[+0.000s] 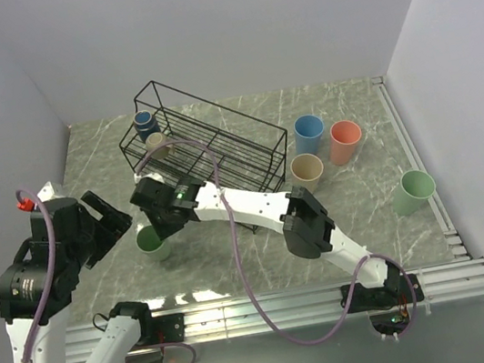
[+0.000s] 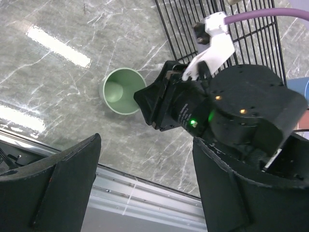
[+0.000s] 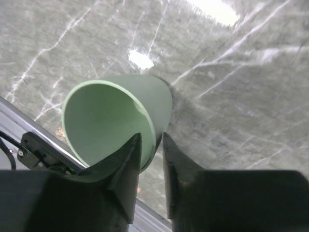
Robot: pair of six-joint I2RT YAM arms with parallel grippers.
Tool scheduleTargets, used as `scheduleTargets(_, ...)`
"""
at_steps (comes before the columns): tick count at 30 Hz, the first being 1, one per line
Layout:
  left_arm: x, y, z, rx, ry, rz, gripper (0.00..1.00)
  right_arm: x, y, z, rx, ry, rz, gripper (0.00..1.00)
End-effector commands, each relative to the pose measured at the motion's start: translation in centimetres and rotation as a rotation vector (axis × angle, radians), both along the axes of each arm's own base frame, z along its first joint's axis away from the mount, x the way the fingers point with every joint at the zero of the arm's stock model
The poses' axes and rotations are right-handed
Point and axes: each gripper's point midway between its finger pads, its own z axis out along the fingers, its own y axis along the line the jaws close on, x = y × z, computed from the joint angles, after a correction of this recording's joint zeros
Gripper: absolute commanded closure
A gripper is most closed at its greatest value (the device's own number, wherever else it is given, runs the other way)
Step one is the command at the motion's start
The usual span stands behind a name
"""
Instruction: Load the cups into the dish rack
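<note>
The pale-green cup [image 3: 111, 121], a smooth matte tumbler, sat mouth up at the near left of the veined grey marble counter [image 1: 370, 235], just in front of the black thin-wire dish rack [image 1: 219, 153]. The right claw [image 3: 152, 137] pinched its rim wall, one finger inside and one outside. The right arm lay stretched low across the counter toward the left, its claw hiding only a small part of the cup from above, while the left claw [image 2: 145, 142] hung spread and empty beside it. A navy mug [image 1: 144, 121] and a tan mug [image 1: 156, 142] at the rack's far end were partly screened by wires.
</note>
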Motion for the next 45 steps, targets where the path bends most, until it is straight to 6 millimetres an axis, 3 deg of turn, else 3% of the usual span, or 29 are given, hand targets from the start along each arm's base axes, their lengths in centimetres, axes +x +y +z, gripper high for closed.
scheduleTargets(1,-0.6,-0.2,0.7,-0.005,-0.004,-0.021,0.18,0.3,-0.2,-0.4,-0.037,-0.035,-0.010,0.73)
scheduleTargets(5,-0.2,-0.4,1.2,-0.001,-0.016,-0.039,0.15,-0.5,-0.4,-1.4,-0.045,-0.010,0.016,0.84)
scheduleTargets(6,-0.2,-0.6,1.4,-0.008,-0.024,-0.050,0.15,-0.5,-0.4,-1.3,-0.042,-0.007,0.017,0.94)
scheduleTargets(10,0.4,-1.7,2.3,-0.051,-0.071,-0.096,0.14,0.0,-0.4,1.2,-0.003,-0.040,0.019,1.00)
scheduleTargets(12,0.6,-2.0,4.3,-0.072,-0.126,-0.102,0.14,0.7,-0.4,3.7,0.045,-0.058,0.002,1.00)
scheduleTargets(13,0.7,-2.1,5.2,-0.078,-0.147,-0.106,0.14,1.4,-0.8,6.3,0.095,-0.071,-0.017,1.00)
scheduleTargets(14,0.5,-2.1,7.4,-0.085,-0.207,-0.112,0.14,1.7,-1.1,7.5,0.121,-0.074,-0.024,1.00)
scheduleTargets(15,1.0,-2.3,8.2,-0.088,-0.224,-0.117,0.13,1.8,-1.8,10.9,0.185,-0.095,-0.028,1.00)
scheduleTargets(17,1.0,-2.6,10.8,-0.101,-0.288,-0.140,0.11,3.2,-3.0,13.6,0.256,-0.114,-0.059,1.00)
scheduleTargets(18,1.6,-2.9,11.3,-0.105,-0.288,-0.146,0.10,3.1,-3.9,17.0,0.323,-0.137,-0.058,1.00)
scheduleTargets(19,1.8,-3.2,11.9,-0.115,-0.298,-0.157,0.09,4.1,-4.7,18.7,0.370,-0.151,-0.073,1.00)
scheduleTargets(20,1.9,-3.9,13.1,-0.150,-0.326,-0.184,0.05,3.9,-5.2,19.8,0.399,-0.145,-0.060,1.00)
scheduleTargets(21,2.2,-4.7,14.2,-0.182,-0.356,-0.216,0.04,3.9,-6.5,22.6,0.450,-0.170,-0.063,1.00)
scheduleTargets(22,2.7,-5.7,16.5,-0.223,-0.452,-0.261,0.02,4.0,-7.1,23.9,0.483,-0.171,-0.056,1.00)
scheduleTargets(23,2.5,-7.8,17.8,-0.317,-0.496,-0.353,0.01,5.1,-8.4,24.4,0.494,-0.171,-0.084,1.00)
scheduleTargets(24,1.8,-8.6,19.4,-0.369,-0.566,-0.400,0.01,4.8,-10.0,26.6,0.545,-0.179,-0.089,1.00)
scheduleTargets(25,1.8,-9.7,23.1,-0.455,-0.711,-0.450,0.00,4.5,-10.2,26.3,0.582,-0.125,-0.079,1.00)
scheduleTargets(26,2.0,-11.1,22.2,-0.519,-0.695,-0.521,0.01,6.0,-12.0,26.9,0.621,-0.117,-0.115,1.00)
scheduleTargets(28,1.5,-12.0,24.5,-0.608,-0.810,-0.593,0.00,5.7,-14.3,30.7,0.769,-0.131,-0.122,1.00)
scheduleTargets(29,2.8,-12.8,22.5,-0.718,-0.727,-0.573,0.01,5.7,-15.3,29.6,0.771,-0.108,-0.120,1.00)
scheduleTargets(30,2.6,-13.5,22.3,-0.783,-0.714,-0.622,0.01,5.1,-16.5,31.2,0.802,-0.139,-0.117,1.00)
scheduleTargets(31,2.8,-14.0,22.1,-0.847,-0.712,-0.646,0.01,5.0,-16.9,31.3,0.805,-0.160,-0.107,1.00)
scheduleTargets(32,3.2,-14.4,22.2,-0.986,-0.754,-0.679,0.02,4.5,-17.1,30.7,0.801,-0.145,-0.086,1.00)
scheduleTargets(34,2.4,-14.1,22.4,-1.172,-0.764,-0.690,0.03,3.8,-17.8,31.3,0.828,-0.146,-0.066,1.00)
scheduleTargets(35,2.4,-14.0,21.9,-1.193,-0.802,-0.712,0.02,3.6,-18.0,30.3,0.825,-0.126,-0.066,1.00)
scheduleTargets(40,4.9,-15.4,19.3,-1.117,-0.663,-0.714,0.01,2.0,-18.4,31.5,0.920,-0.105,-0.046,1.00)
scheduleTargets(45,6.9,-15.6,17.1,-0.950,-0.567,-0.660,0.03,2.1,-18.9,32.0,0.907,-0.135,-0.052,1.00)
